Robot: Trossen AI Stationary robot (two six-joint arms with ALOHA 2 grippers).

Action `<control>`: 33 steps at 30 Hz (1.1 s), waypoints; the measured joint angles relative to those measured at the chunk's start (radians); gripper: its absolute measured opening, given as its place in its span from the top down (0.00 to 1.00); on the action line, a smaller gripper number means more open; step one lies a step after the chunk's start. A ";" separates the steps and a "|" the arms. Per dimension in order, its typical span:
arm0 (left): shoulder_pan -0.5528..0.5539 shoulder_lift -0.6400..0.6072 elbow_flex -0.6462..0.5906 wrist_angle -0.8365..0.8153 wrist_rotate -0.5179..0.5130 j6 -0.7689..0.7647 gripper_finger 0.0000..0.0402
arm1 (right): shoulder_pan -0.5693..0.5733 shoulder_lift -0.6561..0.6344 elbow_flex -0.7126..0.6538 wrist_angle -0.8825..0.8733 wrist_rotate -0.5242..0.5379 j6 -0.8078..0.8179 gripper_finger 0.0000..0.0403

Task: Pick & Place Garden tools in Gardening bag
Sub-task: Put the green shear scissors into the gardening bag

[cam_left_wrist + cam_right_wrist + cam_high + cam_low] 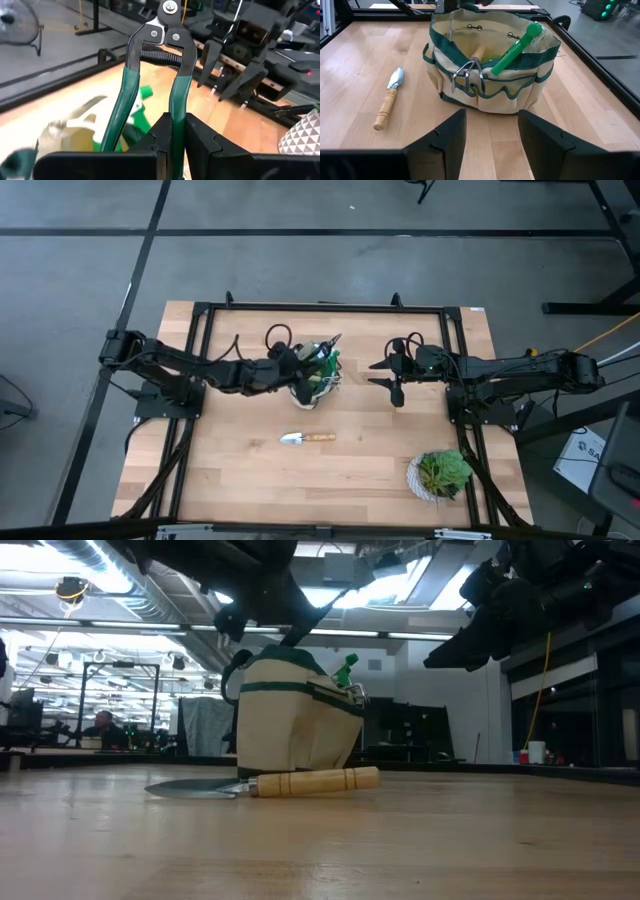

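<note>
Left gripper (172, 137) is clamped on one green handle of the pruning shears (160, 55), holding them above the cream fabric gardening bag with dark green trim (490, 75); the bag holds a bright green tool (517, 47) and a metal hand rake (468, 75). Right gripper (490, 132) hangs beside the bag, fingers apart, empty; the silver-bladed trowel with wooden handle (306, 438) lies on the wooden table (250, 480) just in front of the bag.

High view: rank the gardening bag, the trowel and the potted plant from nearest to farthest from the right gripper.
Measured from the right gripper, open above the table's right half:
1. Gardening bag: toward the left arm, at table centre.
2. Trowel: lying flat on the wood in front of the bag.
3. Potted plant: at the table's near right corner; about twice as far as the bag.
</note>
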 joint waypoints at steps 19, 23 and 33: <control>-0.020 0.000 -0.040 -0.066 -0.118 -0.150 0.87 | 0.000 0.000 0.000 0.000 0.001 0.000 0.55; -0.020 0.000 -0.040 -0.065 -0.156 -0.131 0.88 | 0.000 0.000 0.000 0.000 0.001 0.000 0.55; -0.019 0.000 -0.040 -0.077 -0.158 -0.081 0.89 | 0.000 0.000 0.000 0.001 0.001 0.000 0.55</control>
